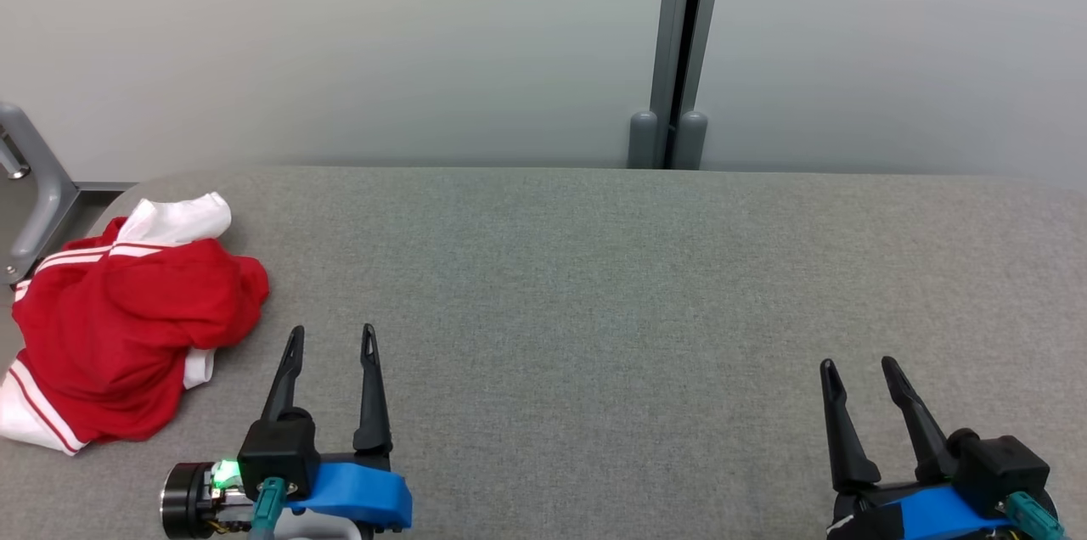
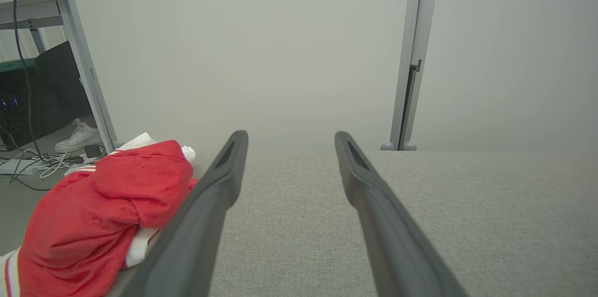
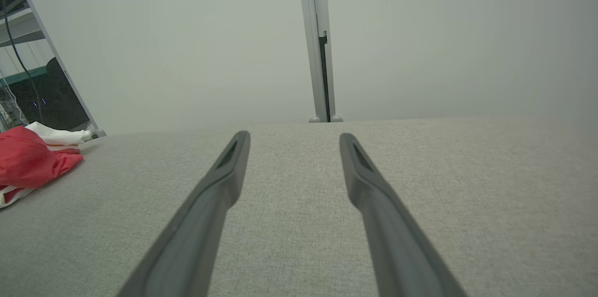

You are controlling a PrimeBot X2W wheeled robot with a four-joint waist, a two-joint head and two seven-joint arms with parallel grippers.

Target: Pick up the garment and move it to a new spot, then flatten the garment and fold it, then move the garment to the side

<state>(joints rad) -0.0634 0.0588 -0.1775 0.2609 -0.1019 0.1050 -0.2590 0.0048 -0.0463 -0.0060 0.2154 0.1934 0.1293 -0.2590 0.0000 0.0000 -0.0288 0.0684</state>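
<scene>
The left gripper (image 1: 331, 332) sits closest, at the bottom of the head view, its two long dark fingers spread apart with nothing between them. The right gripper (image 1: 858, 363) sits at the lower right, its fingers likewise parted and empty. Both hover low over the grey fabric table (image 1: 594, 285), fingers pointing toward the far wall

The garment (image 1: 127, 319) lies in a crumpled heap at the table's left end, to the left of the left gripper, near it but not touching it. It is mostly bright red cloth, bunched into soft rounded folds. A white panel shows at the top of the heap, and white bands with thin red stripes run along its upper left and lower left edges. A small white patch peeks out under the red on the side facing the gripper. Whether any of it hangs over the table's edge, I cannot tell. It is well apart from the right gripper, with the bare width of the table between them

Behind the table stands a pale wall with a grey upright post (image 1: 679, 47). In the left wrist view a white shoe (image 2: 79, 138) and loose cables (image 2: 28, 166) lie on the floor beyond the garment
</scene>
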